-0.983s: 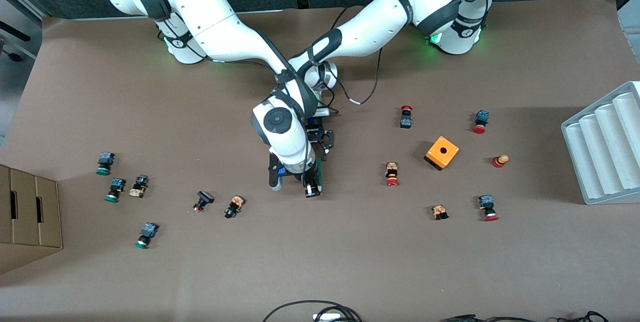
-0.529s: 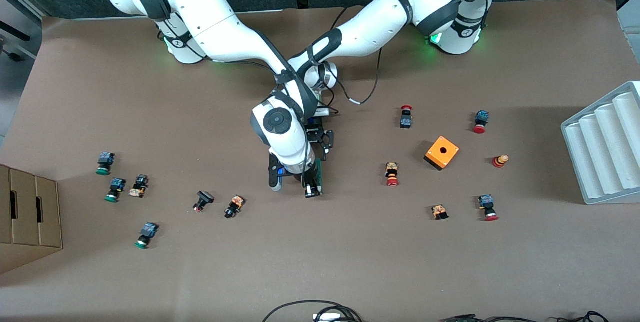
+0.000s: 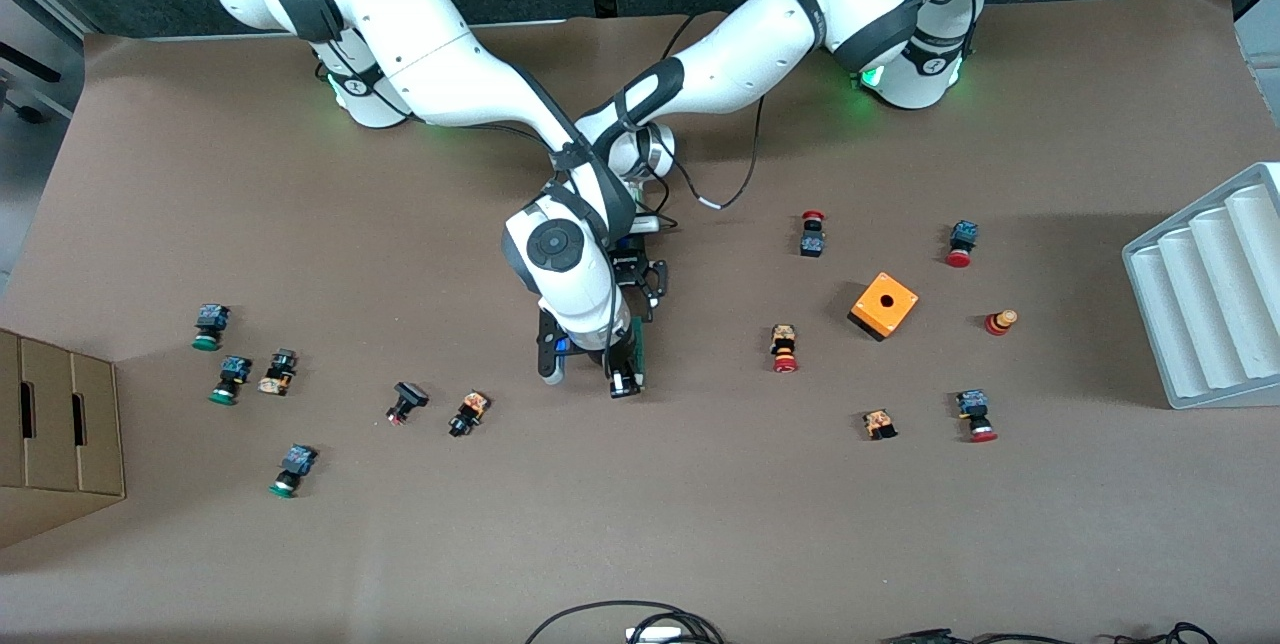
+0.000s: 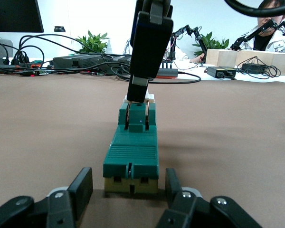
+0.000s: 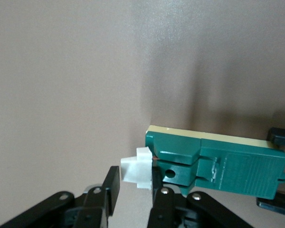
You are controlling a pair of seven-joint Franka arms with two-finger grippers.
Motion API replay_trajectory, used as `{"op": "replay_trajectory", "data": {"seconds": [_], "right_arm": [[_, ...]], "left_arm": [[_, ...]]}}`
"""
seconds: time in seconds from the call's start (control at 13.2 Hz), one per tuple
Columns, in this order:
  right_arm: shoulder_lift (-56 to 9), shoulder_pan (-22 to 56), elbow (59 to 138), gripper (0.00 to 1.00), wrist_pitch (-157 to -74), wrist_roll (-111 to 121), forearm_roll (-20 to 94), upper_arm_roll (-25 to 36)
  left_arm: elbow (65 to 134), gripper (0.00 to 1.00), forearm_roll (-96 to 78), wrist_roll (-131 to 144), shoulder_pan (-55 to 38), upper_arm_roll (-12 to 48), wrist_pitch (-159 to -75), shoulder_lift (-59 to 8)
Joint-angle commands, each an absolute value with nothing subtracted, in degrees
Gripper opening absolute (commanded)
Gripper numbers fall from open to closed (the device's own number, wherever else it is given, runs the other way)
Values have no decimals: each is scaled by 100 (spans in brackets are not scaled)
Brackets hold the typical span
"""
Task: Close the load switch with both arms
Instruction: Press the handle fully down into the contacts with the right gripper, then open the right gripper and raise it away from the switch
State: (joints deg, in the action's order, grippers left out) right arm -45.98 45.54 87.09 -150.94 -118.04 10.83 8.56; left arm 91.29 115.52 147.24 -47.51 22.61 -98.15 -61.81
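The green load switch (image 3: 643, 344) lies flat at the table's middle, under both hands. In the left wrist view it (image 4: 133, 152) runs away from the camera. My left gripper (image 3: 648, 289) (image 4: 128, 183) is open, with a finger on each side of the switch's end that lies farther from the front camera, not touching it. My right gripper (image 3: 624, 380) (image 5: 134, 185) is open at the end nearer the front camera. It straddles the white sliding piece (image 5: 137, 172), with one finger against it and a small gap at the other. The switch body (image 5: 228, 164) shows beside it.
An orange box with a hole (image 3: 884, 305) and several red push buttons lie toward the left arm's end, by a white ribbed rack (image 3: 1210, 294). Several green and dark buttons and a cardboard box (image 3: 55, 434) lie toward the right arm's end. Cables (image 3: 630, 624) lie at the nearest edge.
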Motion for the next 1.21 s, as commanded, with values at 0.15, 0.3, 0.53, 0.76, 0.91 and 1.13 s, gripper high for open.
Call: {"op": "replay_trajectory", "data": {"seconds": [0.15,0.3,0.53,0.76,0.91,1.13], "right_arm": [[-4694,4412,8139,39,-14873,-11751,1274,905],[-4527,4386,8139,63,-14687,-11742,1283,905],[-4342,4386,8139,100,-14432,-11672,1266,914],[-3904,4394,8331,100,-14030,-11007,1239,932],[-3588,4325,8437,100,-13520,-10427,1239,923],[-2990,4158,8622,100,-12624,-9364,1248,923]], "left_arm": [[8982,69,11593,14792,-4764,2224,-9923,-6372],[8982,69,11593,14792,-4755,2224,-9923,-6372],[8982,69,11593,14792,-4755,2224,-9923,-6372],[8982,69,11593,14792,-4755,2224,-9923,-6372],[8982,69,11593,14792,-4764,2224,-9923,-6363],[8982,69,11593,14792,-4755,2224,-9923,-6372]]}}
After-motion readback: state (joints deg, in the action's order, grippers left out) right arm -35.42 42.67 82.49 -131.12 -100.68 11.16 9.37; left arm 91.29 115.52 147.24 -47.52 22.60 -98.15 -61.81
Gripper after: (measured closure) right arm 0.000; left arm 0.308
